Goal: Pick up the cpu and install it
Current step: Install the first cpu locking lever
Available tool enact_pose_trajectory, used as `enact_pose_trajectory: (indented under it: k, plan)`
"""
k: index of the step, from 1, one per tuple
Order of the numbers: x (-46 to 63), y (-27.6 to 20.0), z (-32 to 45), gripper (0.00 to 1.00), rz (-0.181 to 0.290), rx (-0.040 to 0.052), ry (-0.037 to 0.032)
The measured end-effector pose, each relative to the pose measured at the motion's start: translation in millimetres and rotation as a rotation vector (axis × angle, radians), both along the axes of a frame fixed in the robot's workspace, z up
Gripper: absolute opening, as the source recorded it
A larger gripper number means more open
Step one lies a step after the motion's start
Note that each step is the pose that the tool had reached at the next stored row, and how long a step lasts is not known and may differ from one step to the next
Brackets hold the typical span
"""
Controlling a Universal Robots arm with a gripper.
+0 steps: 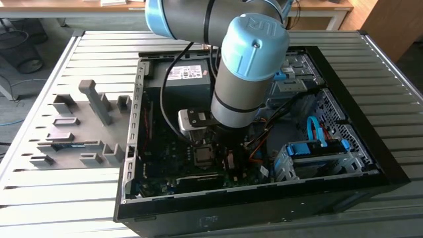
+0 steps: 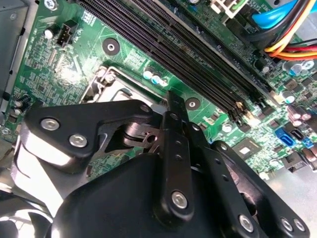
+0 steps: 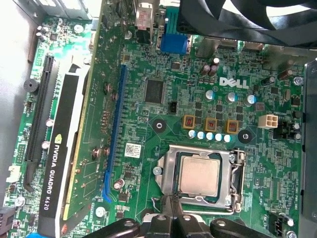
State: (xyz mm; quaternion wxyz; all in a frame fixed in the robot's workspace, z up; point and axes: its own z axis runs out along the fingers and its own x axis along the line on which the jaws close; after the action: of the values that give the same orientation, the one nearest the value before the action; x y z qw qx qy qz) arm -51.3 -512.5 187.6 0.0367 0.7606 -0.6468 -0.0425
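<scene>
The cpu (image 3: 199, 176), a small square chip with a dull silver top, lies flat inside the metal socket frame (image 3: 237, 173) on the green motherboard (image 3: 148, 124). My gripper (image 3: 171, 204) hovers at the edge of that socket frame, just beside the cpu. Its black fingers are shut tip to tip, and nothing shows between them. In the second wrist view the gripper (image 2: 172, 105) covers most of the socket (image 2: 101, 84). In the exterior view the arm (image 1: 248, 74) reaches down into the open computer case (image 1: 198, 213), above the socket (image 1: 201, 154).
A graphics card (image 3: 64, 163) stands beside the socket, with black memory slots (image 2: 198, 59) and orange cables (image 2: 292, 49) on another side. A black fan (image 3: 247, 15) overhangs the board. A power-supply box (image 1: 188, 79), a blue drive cage (image 1: 317, 151) and grey fixture blocks (image 1: 79, 124) are nearby.
</scene>
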Motion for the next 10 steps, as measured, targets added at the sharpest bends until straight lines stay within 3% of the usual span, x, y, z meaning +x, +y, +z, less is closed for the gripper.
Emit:
enact_pose_trajectory:
  k: [6,10]
  plan:
    - [11.1,-0.9,-0.5,0.10,0.000,0.0036,0.0090]
    - [12.7,-1.1,0.0,0.10,-0.001,0.0081,0.0108]
